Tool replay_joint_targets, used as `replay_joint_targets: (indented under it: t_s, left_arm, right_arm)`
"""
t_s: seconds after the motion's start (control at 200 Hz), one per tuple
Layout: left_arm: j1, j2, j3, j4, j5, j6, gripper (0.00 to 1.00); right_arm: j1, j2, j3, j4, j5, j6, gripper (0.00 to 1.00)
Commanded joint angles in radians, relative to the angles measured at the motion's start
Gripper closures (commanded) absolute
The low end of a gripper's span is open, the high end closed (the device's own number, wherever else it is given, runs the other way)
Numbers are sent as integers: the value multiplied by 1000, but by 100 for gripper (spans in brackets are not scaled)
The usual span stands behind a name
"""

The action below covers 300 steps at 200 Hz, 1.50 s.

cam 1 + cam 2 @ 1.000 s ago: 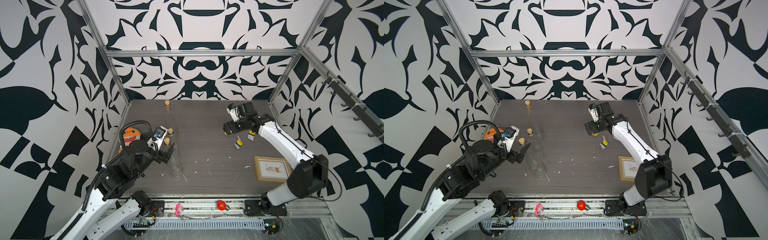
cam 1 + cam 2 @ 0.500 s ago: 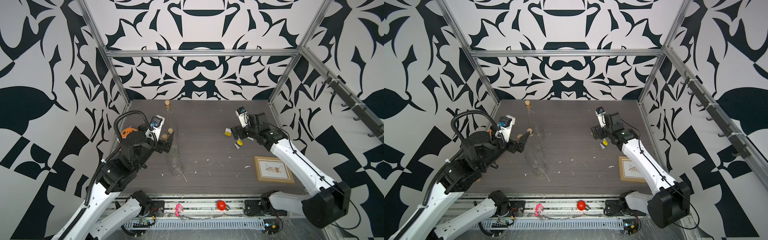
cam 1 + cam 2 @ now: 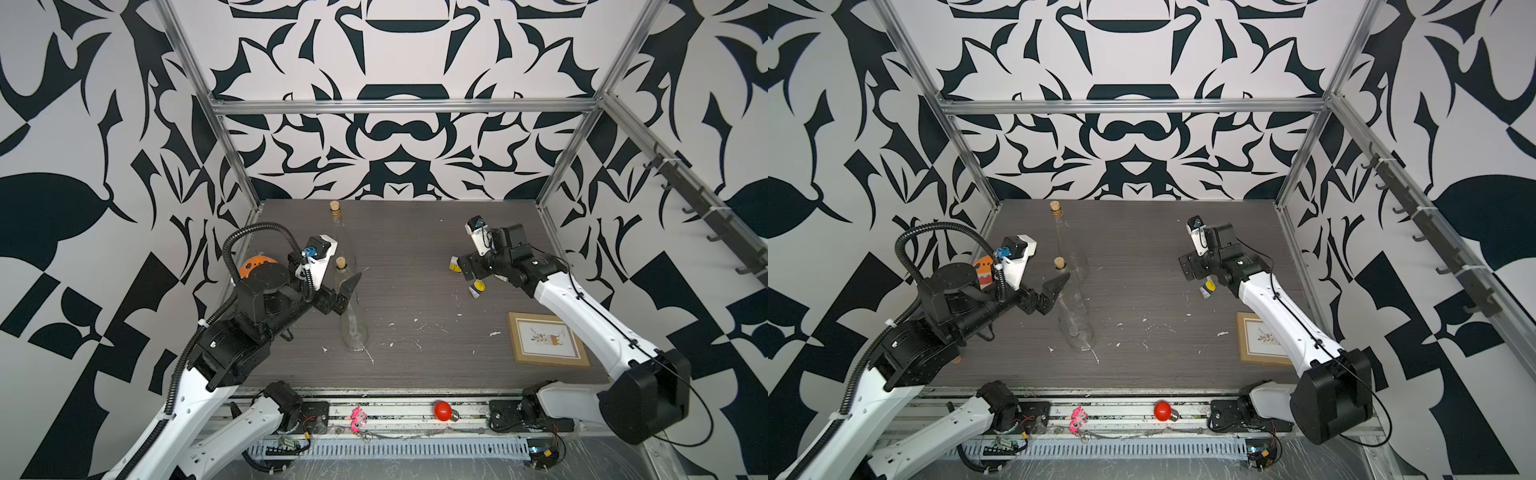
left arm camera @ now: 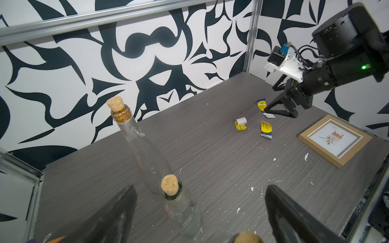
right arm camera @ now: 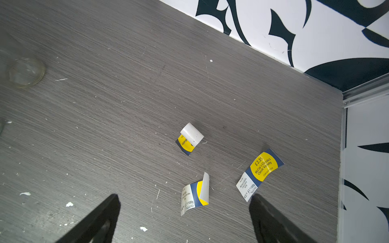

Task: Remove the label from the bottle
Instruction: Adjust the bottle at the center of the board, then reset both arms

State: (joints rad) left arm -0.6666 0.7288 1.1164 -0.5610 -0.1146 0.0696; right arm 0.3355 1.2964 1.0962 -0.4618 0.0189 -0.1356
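Both claws stood spread and empty, as they had a second earlier. The left gripper (image 4: 201,188) remained beside the neck of the near corked glass bottle (image 3: 353,328), which stood upright on the table (image 3: 415,232) with a taller corked bottle (image 3: 338,224) behind it. The right gripper (image 5: 183,195) stayed over three peeled price labels (image 5: 260,174) lying loose, well apart from the bottles. Its arm (image 3: 582,316) had sunk lower at the shoulder.

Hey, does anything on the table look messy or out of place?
Three peeled price labels lie curled on the table, on its right side, and white paper scraps litter the surface.
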Motion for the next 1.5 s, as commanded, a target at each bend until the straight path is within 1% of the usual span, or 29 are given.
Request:
replay_joint_targets:
  t_s: [0.0,0.085,0.17,0.225,0.305,0.35,0.385,0.425,0.455,0.64,0.695,0.75,0.795,0.84,0.9,0.955,1.04,1.11,1.14,1.2,1.215,1.325,1.435,1.495]
  left_arm:
    - [4,9,70,10,56,-11,1]
    - [4,34,109,4,66,-11,1]
    - [4,47,129,15,32,-7,1]
    - [4,57,143,17,-41,0,1]
    - [8,79,158,20,-187,24,1]
    - [21,97,160,26,-266,38,1]
    - [41,112,163,27,-304,42,1]
    - [85,130,164,34,-319,39,1]
    - [131,138,164,38,-308,26,1]
    - [487,199,137,63,-109,-77,1]
    - [581,230,121,62,-79,-112,1]
    - [635,253,83,89,-96,-128,1]
    - [659,267,33,129,-144,-130,1]
    - [678,280,-24,185,-179,-127,1]
    - [717,298,-102,246,-170,-135,1]
    - [756,323,-146,259,-158,-182,1]
    - [763,359,-225,325,-220,-227,1]
    - [762,386,-309,410,-269,-255,1]
    - [763,398,-343,446,-272,-271,1]
    - [763,421,-417,546,-246,-272,1]
    - [761,429,-434,573,-243,-267,1]
    - [760,467,-531,733,-194,-235,1]
    - [761,487,-637,941,-100,-230,1]
    - [760,508,-672,1015,-89,-223,1]
  right_arm:
    - [-1,-29,14,36,-20,-10,1]
    - [-1,-32,13,32,-22,-10,1]
    - [-2,-40,11,32,-19,-10,1]
    - [-1,-49,9,34,-20,-10,1]
    - [0,-66,-1,48,-18,-16,1]
    - [-1,-69,-1,50,-12,-23,1]
    - [-1,-69,-2,50,-3,-26,1]
    - [-1,-70,-2,48,9,-28,1]
    - [0,-72,-2,49,14,-29,1]
    - [-3,-96,-20,52,53,-29,1]
    - [-6,-110,-35,61,81,-27,1]
    - [-20,-128,-60,86,105,-24,1]
    - [-52,-138,-84,112,129,-7,1]
    - [-98,-140,-96,122,127,23,1]
    - [-162,-133,-113,138,111,58,1]
    - [-201,-122,-129,159,112,73,1]
    - [-234,-103,-145,184,124,107,1]
    - [-236,-97,-170,214,145,116,1]
    - [-237,-98,-188,232,159,126,1]
    - [-236,-105,-236,282,165,142,1]
    - [-237,-107,-248,297,198,143,1]
    - [-237,-120,-357,442,252,143,1]
    - [-237,-111,-474,636,257,138,1]
    - [-237,-80,-534,752,267,120,1]
